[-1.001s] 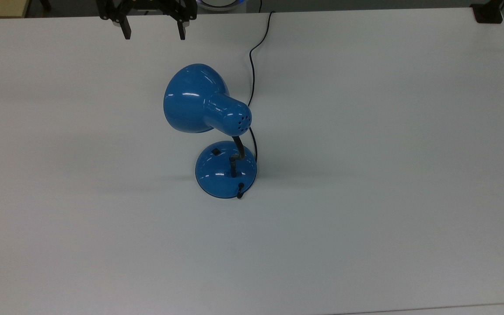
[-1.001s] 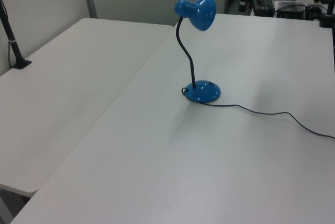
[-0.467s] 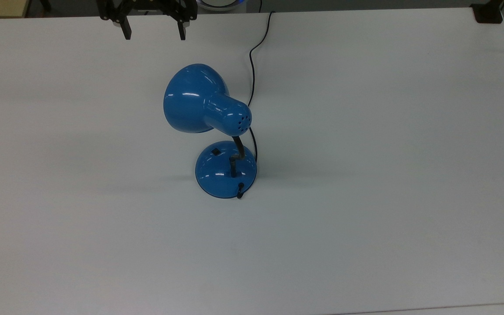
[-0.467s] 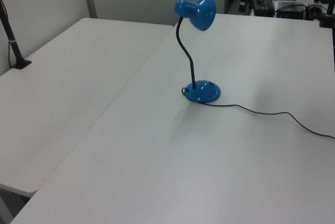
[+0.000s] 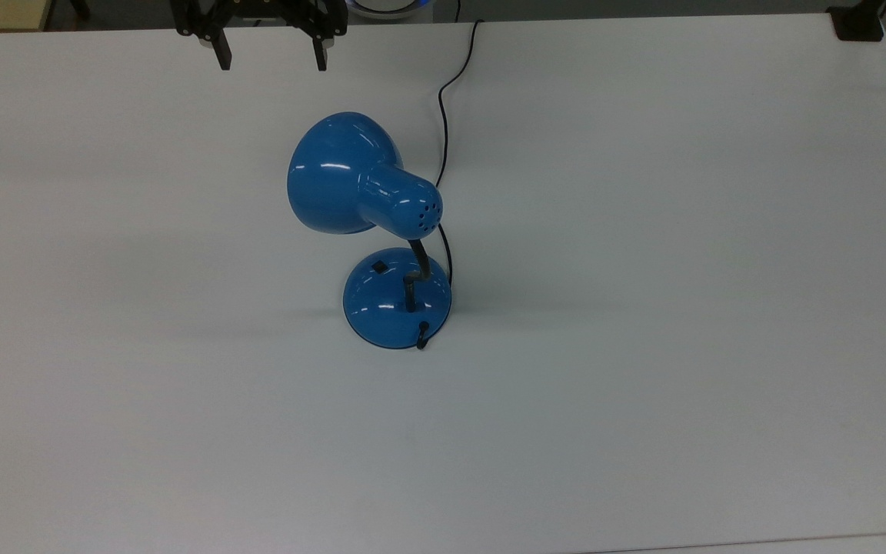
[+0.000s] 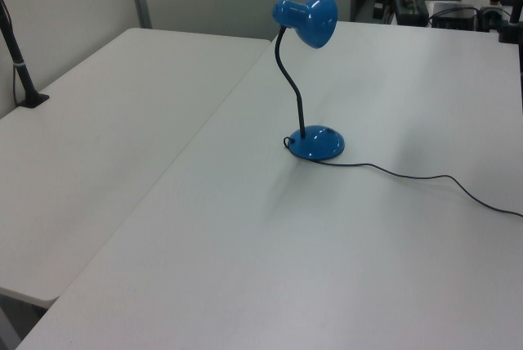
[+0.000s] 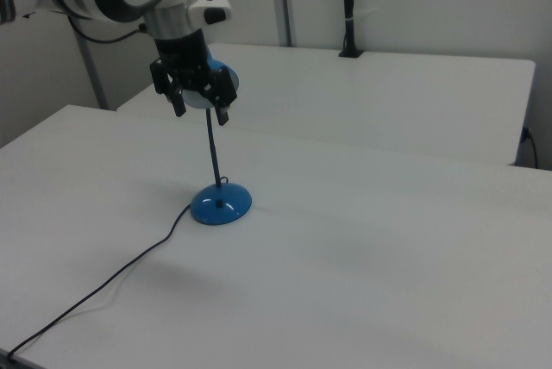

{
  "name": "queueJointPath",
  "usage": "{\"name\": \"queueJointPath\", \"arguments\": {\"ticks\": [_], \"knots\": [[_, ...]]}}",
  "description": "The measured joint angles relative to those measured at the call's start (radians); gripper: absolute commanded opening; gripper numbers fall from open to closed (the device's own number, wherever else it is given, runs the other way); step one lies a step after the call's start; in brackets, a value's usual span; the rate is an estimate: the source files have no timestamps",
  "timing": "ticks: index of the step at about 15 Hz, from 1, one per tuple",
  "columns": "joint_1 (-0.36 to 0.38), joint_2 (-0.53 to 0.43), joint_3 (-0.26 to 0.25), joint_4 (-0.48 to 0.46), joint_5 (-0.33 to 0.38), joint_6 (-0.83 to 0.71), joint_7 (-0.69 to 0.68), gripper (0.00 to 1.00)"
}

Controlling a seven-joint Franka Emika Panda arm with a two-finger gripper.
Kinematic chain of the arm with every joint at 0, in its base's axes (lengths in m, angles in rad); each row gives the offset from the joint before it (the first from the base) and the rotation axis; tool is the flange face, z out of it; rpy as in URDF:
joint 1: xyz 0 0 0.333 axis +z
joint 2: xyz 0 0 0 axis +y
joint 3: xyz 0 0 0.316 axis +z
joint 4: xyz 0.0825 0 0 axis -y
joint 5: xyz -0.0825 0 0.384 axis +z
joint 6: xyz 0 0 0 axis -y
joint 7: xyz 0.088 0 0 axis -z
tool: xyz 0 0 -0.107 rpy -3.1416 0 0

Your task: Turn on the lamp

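The blue lamp (image 5: pixel 366 185) stands mid-table, its bell shade pointing toward the top view's upper left. A small black switch (image 5: pixel 378 267) sits on its domed base (image 5: pixel 393 308). The left view shows the lamp (image 6: pixel 306 23) on a bent black neck above its base (image 6: pixel 317 143). My gripper (image 5: pixel 270 58) hovers open at the top view's upper edge, well away from the base, nothing between its fingers. In the right view the gripper (image 7: pixel 200 113) hangs in front of the shade, above the base (image 7: pixel 221 205).
The lamp's black cord (image 5: pixel 443 115) runs from the base to the table's far edge in the top view, and trails across the table in the left view (image 6: pixel 425 178). A black clamp (image 5: pixel 858 23) sits at the top view's upper right corner. A second white table (image 6: pixel 98 121) adjoins.
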Motion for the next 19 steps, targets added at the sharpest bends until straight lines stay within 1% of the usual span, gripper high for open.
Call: {"name": "queueJointPath", "arguments": {"ticks": [8, 9, 13, 15, 16, 17, 18, 19], "knots": [[0.000, 0.000, 0.000, 0.000, 0.000, -0.001, -0.007, 1.00], [0.000, 0.001, 0.000, 0.000, 0.000, -0.002, -0.033, 1.00], [0.000, 0.007, -0.003, -0.006, 0.000, -0.042, -0.236, 1.00], [0.002, 0.010, -0.002, -0.023, -0.004, -0.052, -0.274, 1.00], [0.004, 0.015, -0.001, -0.035, -0.013, -0.052, -0.280, 0.98], [0.005, 0.023, 0.001, -0.046, -0.022, -0.052, -0.285, 0.81], [0.007, 0.042, 0.004, -0.057, -0.029, -0.051, -0.288, 0.56], [0.008, 0.061, 0.006, -0.072, -0.030, -0.029, -0.288, 0.23]]}}
